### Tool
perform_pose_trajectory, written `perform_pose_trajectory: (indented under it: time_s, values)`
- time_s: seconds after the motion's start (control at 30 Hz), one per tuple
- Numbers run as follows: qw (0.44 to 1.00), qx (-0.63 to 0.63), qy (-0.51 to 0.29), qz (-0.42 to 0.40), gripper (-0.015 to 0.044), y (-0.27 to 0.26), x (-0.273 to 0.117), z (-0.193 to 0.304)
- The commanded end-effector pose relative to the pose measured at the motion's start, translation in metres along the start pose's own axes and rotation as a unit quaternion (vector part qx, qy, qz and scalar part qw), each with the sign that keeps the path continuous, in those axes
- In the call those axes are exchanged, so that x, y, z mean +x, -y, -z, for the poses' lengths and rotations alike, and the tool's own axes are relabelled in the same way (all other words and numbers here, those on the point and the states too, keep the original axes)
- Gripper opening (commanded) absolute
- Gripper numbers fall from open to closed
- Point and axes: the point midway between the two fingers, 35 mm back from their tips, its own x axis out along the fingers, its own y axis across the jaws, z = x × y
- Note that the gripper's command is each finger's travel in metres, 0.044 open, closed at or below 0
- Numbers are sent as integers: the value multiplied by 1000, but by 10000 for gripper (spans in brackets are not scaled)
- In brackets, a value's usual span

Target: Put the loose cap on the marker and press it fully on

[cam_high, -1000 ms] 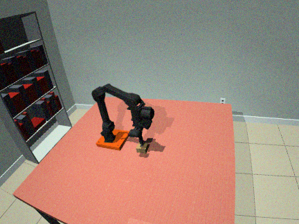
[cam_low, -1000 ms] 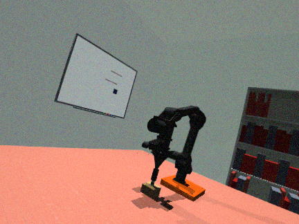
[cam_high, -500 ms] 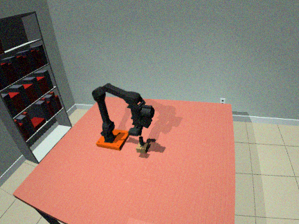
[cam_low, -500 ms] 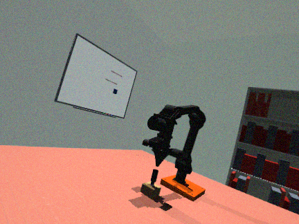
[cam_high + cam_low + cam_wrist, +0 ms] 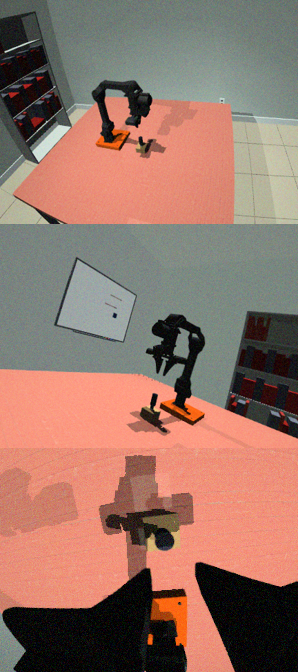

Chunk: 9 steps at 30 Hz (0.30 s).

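The wooden holder block (image 5: 140,149) (image 5: 148,413) (image 5: 165,522) stands on the table in front of the arm's base. The marker stands upright in it, with the dark cap (image 5: 141,140) (image 5: 154,399) (image 5: 164,539) over its top; its round end shows in the wrist view. No loose cap shows on the table. How tightly the cap sits cannot be told; no gap shows. My gripper (image 5: 161,374) (image 5: 173,571) is open and empty, pointing down well above the cap, apart from it. In the top view its fingertips are small and dark.
The arm's orange base plate (image 5: 114,140) (image 5: 183,411) (image 5: 170,604) lies close to the block on the red table (image 5: 172,187) (image 5: 76,407). A shelf unit (image 5: 31,93) (image 5: 265,369) stands beyond the table, and a whiteboard (image 5: 93,300) hangs on the wall. Shadows fall around the block.
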Motion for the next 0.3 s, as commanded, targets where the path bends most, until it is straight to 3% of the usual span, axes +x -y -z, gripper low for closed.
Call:
perform_pose_trajectory:
  time_s: [0.0,0.27]
  values:
    - [1000,-2,0,0,236,0,-1,0]
    - [1000,-2,0,0,440,0,-1,0]
